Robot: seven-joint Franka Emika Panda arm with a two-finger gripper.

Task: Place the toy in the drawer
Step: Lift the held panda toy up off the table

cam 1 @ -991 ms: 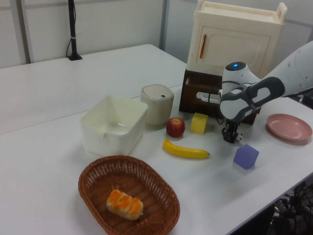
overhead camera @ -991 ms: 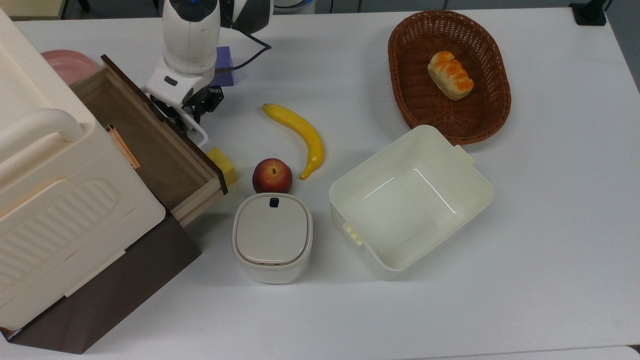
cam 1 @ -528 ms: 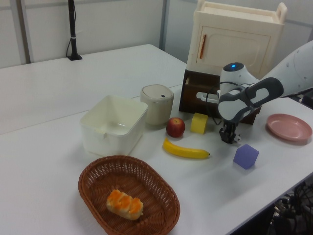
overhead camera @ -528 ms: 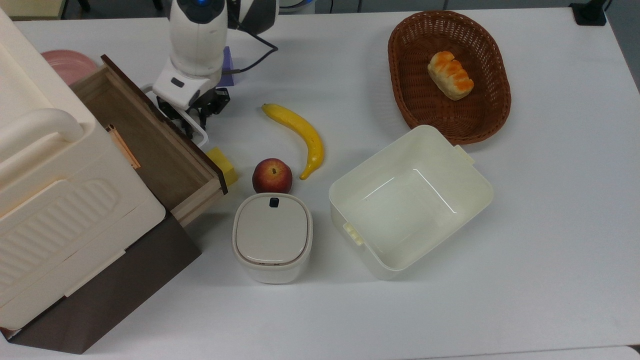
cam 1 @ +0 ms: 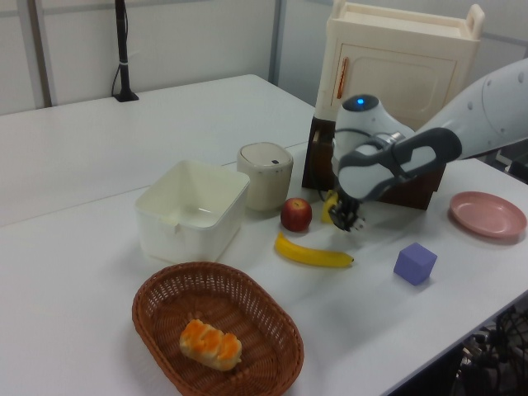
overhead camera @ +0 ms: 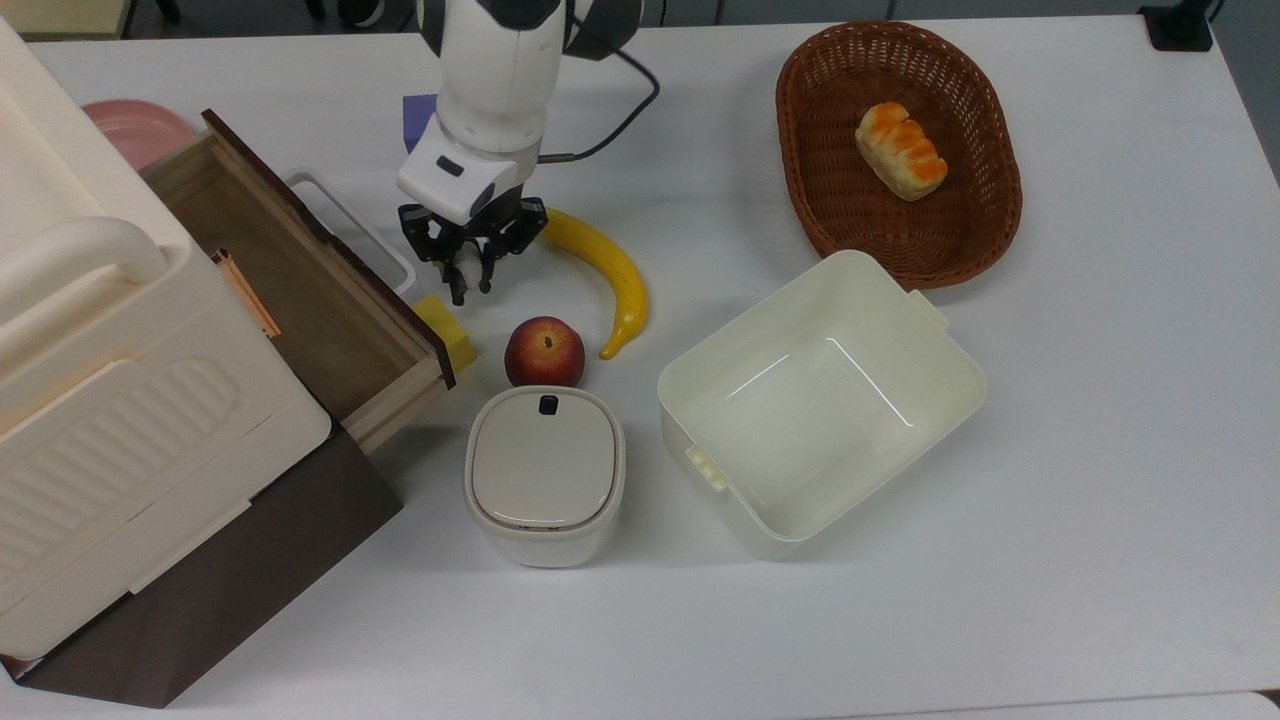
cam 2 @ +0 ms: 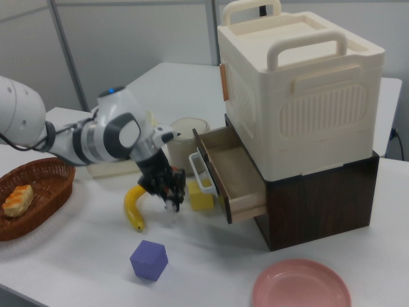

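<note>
White tabletop [overhead camera: 1100,500]: gripper [overhead camera: 468,283] shifted from open light-wood drawer [overhead camera: 300,280], upper left, toward yellow banana [overhead camera: 612,268]; grip state cannot be told; drawer seemingly empty, toy placement pending.

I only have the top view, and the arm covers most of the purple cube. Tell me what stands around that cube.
Observer: In the right view the purple cube stands free on the table, apart from the banana and the pink plate.
Operator: Report what is on the plate.
Observer: The left view shows the whole plate with nothing on it.
Operator: Give me the gripper's height.
Observer: In the right view the gripper hangs low, about level with the yellow block and on the right view's left of it. It does not touch the table.
</note>
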